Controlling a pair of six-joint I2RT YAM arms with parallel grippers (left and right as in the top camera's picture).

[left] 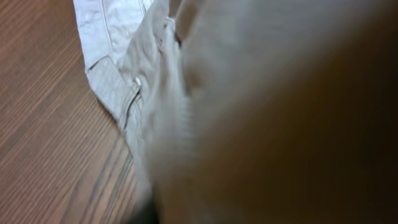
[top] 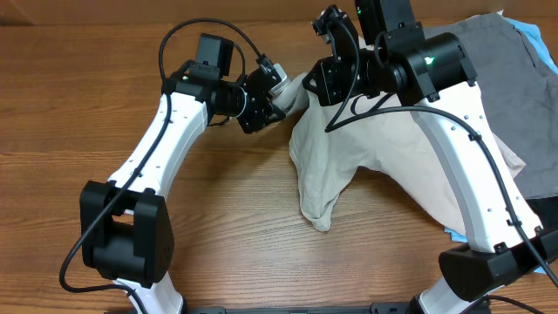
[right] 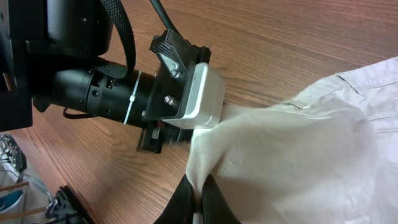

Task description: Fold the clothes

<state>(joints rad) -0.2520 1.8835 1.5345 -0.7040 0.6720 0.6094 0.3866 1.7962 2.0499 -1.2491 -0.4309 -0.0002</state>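
Observation:
The light beige shorts (top: 366, 148) lie bunched on the wooden table, with one end lifted between my two grippers. My left gripper (top: 281, 98) meets the raised cloth from the left. In the left wrist view the shorts (left: 124, 93) hang so close that they cover the jaws; a seam and a pocket edge show. In the right wrist view my right gripper (right: 200, 198) is shut on a fold of the shorts (right: 298, 149). The left gripper (right: 163, 134) is right beside it with the cloth drawn into it. In the overhead view the right gripper (top: 316, 85) is next to the left one.
A grey garment (top: 506, 61) and a light-blue one (top: 534, 35) lie at the back right, partly under the right arm. A dark garment (top: 545, 214) shows at the right edge. Bare wooden table (top: 87, 105) lies to the left and front.

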